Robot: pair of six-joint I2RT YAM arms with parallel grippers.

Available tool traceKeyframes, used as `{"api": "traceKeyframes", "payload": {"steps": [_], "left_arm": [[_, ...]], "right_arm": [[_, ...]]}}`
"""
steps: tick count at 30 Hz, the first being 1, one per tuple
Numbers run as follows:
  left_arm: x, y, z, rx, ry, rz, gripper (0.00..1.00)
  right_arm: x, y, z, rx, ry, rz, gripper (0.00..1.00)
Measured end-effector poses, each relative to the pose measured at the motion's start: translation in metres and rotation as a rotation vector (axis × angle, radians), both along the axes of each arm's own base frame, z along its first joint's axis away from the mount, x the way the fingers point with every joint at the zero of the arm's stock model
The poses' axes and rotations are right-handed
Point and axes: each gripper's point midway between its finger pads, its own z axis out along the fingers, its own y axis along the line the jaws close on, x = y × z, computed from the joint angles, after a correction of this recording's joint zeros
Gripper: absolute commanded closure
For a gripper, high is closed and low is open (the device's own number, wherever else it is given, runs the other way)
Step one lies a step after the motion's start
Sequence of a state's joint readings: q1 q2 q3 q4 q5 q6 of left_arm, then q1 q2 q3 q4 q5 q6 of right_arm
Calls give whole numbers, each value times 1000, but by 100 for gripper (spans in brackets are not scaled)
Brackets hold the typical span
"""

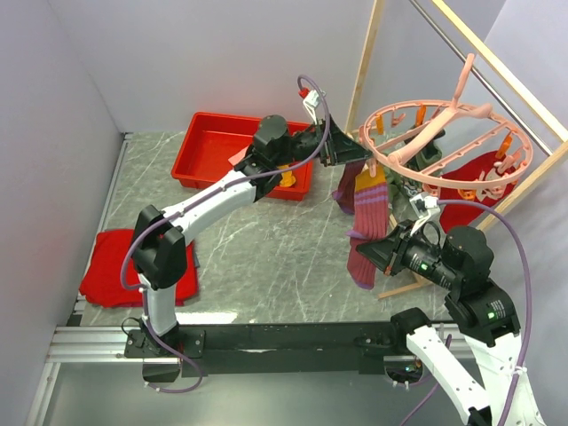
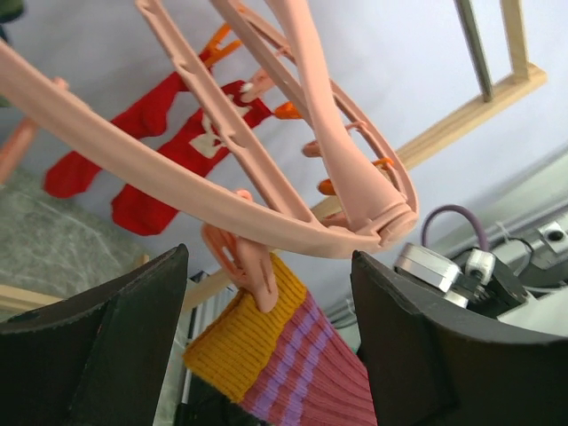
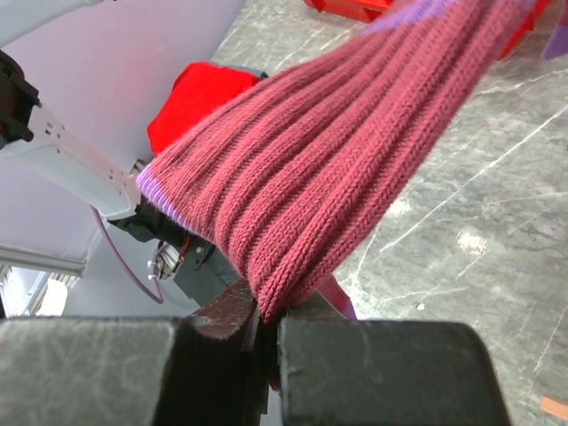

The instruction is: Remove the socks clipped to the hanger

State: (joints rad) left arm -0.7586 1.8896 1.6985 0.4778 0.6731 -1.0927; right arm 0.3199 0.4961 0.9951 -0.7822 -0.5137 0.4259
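Note:
The pink ring hanger [image 1: 444, 142] hangs from the rail at the right. A maroon sock with purple stripes and a mustard cuff [image 1: 371, 209] hangs from a pink clip [image 2: 250, 271] at the ring's left edge. My left gripper [image 1: 349, 153] is open, with its fingers [image 2: 98, 346] on either side of that clip and cuff [image 2: 232, 351], not touching them. My right gripper [image 1: 371, 255] is shut on the sock's lower end [image 3: 328, 177] and holds it stretched. A second purple sock [image 1: 344, 191] hangs beside it. Red socks [image 2: 169, 151] hang on the far side of the ring.
A red tray [image 1: 209, 151] stands at the back left, under my left arm. A large red cloth [image 1: 111, 266] lies on a black cloth at the left edge. The wooden-framed rail [image 1: 497, 55] runs along the right side.

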Motion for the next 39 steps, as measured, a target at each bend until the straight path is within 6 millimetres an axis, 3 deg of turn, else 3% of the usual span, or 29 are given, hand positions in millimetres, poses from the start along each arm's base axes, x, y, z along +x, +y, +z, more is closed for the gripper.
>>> {"api": "traceKeyframes", "payload": {"steps": [9, 15, 23, 31, 38, 39], "left_arm": [[18, -2, -21, 59, 56, 92, 21], [11, -9, -21, 7, 80, 4, 28], [-2, -26, -39, -43, 125, -132, 39], [-14, -25, -22, -99, 98, -171, 44], [-14, -24, -15, -134, 119, -185, 65], [-14, -24, -16, -137, 125, -187, 72]], "right_arm": [[-2, -1, 0, -1, 0, -1, 100], [-2, -1, 0, -1, 0, -1, 100], [-2, -1, 1, -1, -3, 0, 100], [-3, -1, 0, -3, 4, -1, 100], [-4, -2, -1, -5, 10, -1, 100], [-4, -2, -1, -6, 11, -1, 100]]}}
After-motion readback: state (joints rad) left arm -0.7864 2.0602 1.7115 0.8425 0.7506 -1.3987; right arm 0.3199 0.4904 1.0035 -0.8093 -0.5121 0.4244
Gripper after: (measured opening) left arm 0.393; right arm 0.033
